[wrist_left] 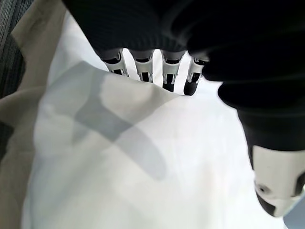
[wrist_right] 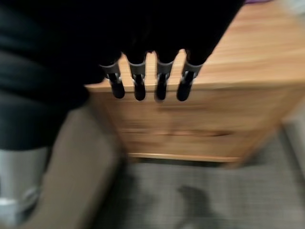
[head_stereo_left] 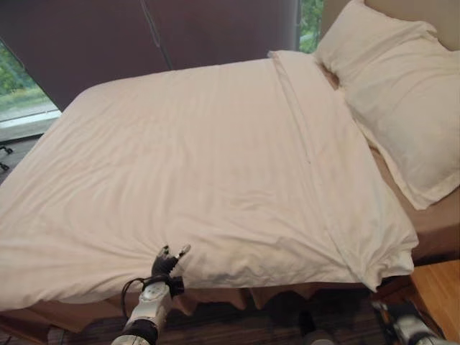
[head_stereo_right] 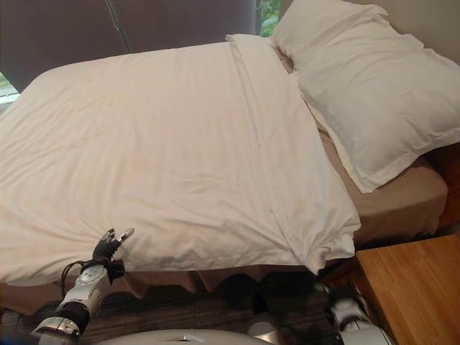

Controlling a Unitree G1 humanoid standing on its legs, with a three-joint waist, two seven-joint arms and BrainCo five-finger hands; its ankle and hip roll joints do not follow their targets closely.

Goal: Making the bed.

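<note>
White duvet (head_stereo_left: 194, 172) lies spread flat over most of the bed, mild wrinkles toward the near edge, a folded band running along its pillow-side edge. Near corner on the pillow side (head_stereo_left: 384, 269) hangs slightly over the mattress edge. Tan fitted sheet (head_stereo_right: 402, 205) is exposed between duvet and headboard end, and also below the duvet along the near side. Two white pillows (head_stereo_left: 402, 108) are stacked at the head, overlapping.

Left hand (head_stereo_left: 167, 260) is at the duvet's near edge, fingers (wrist_left: 143, 71) straight and slightly apart, tips touching the white fabric, thumb off to the side; not gripping anything.

Right hand (wrist_right: 147, 81) hangs free, fingers relaxed and side by side, holding nothing, in front of a wooden nightstand (head_stereo_right: 410, 287) beside the bed.
</note>
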